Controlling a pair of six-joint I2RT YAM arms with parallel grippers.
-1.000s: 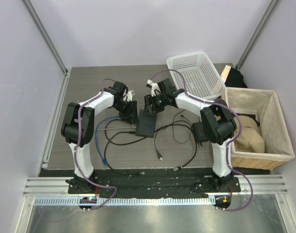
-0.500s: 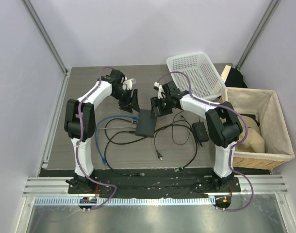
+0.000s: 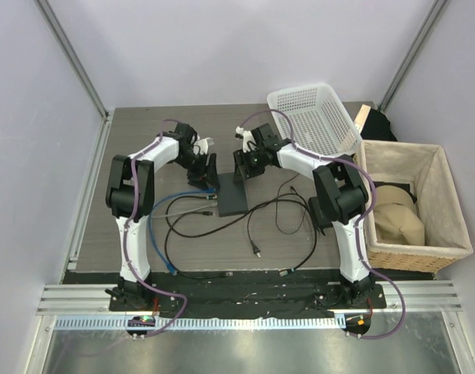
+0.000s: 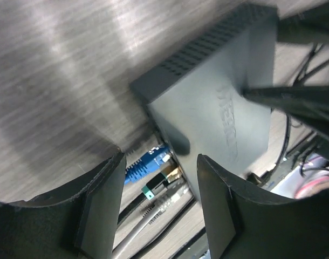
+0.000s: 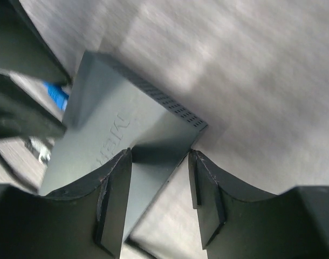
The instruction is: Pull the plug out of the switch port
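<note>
At the middle of the table point(image 3: 128, 140), the switch point(image 3: 233, 196), long axis near-to-far, blue plug point(image 4: 147, 165) at its left edge — dead ahead of the left gripper point(image 4: 160, 159), jaws spread. Astride its far-right corner, the right gripper point(image 5: 159, 155), likewise spread.

Robotics lab cell: 2 arms point(image 3: 132, 195) point(image 3: 343, 199) bolted to an aluminium rail point(image 3: 74, 300) between white walls point(image 3: 222, 54).

A matt dark-grey plastic switch box point(image 4: 218, 108), finely perforated along one edge, on a smooth grey wood-grain table point(image 4: 56, 70).
</note>
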